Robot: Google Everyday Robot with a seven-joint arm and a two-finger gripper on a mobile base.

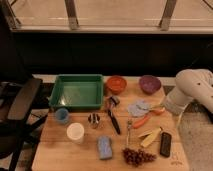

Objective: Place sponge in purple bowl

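Note:
The blue sponge [105, 147] lies flat near the front edge of the wooden table [60, 152], left of a bunch of grapes [138, 156]. The purple bowl [150, 83] stands at the back right of the table, next to an orange bowl [116, 83]. My white arm [195, 90] comes in from the right. My gripper [169, 106] is at the arm's end by the table's right edge, below the purple bowl and well away from the sponge. It holds nothing that I can see.
A green tray [77, 91] fills the back left. A blue cup [62, 115], a white cup [75, 132], a small can [94, 120], a black-handled brush [114, 117], a carrot [142, 121], a banana [150, 136] and a black bar [165, 144] lie around. A black chair [20, 100] stands left.

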